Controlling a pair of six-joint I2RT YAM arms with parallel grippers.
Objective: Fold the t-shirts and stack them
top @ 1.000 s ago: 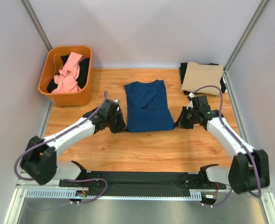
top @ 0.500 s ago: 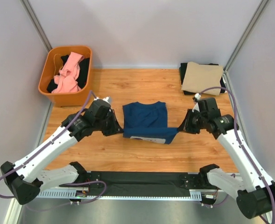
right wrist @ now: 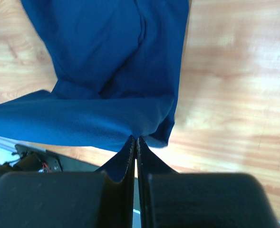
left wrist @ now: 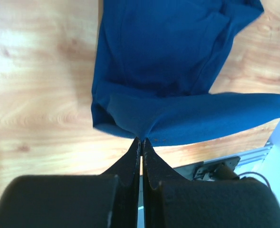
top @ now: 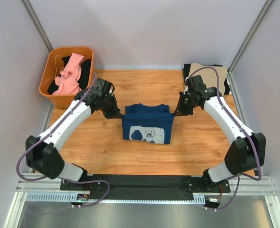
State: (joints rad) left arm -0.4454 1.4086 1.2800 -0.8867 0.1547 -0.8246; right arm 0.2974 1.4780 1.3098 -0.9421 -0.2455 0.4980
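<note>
The navy t-shirt [top: 147, 127] lies mid-table, its near half folded over toward the back so the pale mouse print [top: 148, 135] faces up. My left gripper [top: 119, 114] is shut on the shirt's hem at the left corner of the lifted edge. My right gripper [top: 176, 113] is shut on the right corner. In the left wrist view the fingertips [left wrist: 140, 140] pinch blue cloth [left wrist: 168, 57]. In the right wrist view the gripper [right wrist: 135, 138] pinches blue cloth [right wrist: 111, 57] too. A folded tan tee [top: 206, 78] lies on a black one [top: 186, 73] at the back right. A pink tee [top: 69, 76] and black cloth fill the basket.
The orange plastic basket [top: 80, 99] stands at the back left corner. Grey walls close the table on three sides. A black rail [top: 144, 183] runs along the near edge between the arm bases.
Both grippers have lifted the navy shirt's near hem and carried it toward the back, folding the shirt in half. The mouse print now faces up. Both arms have stretched farther out.
</note>
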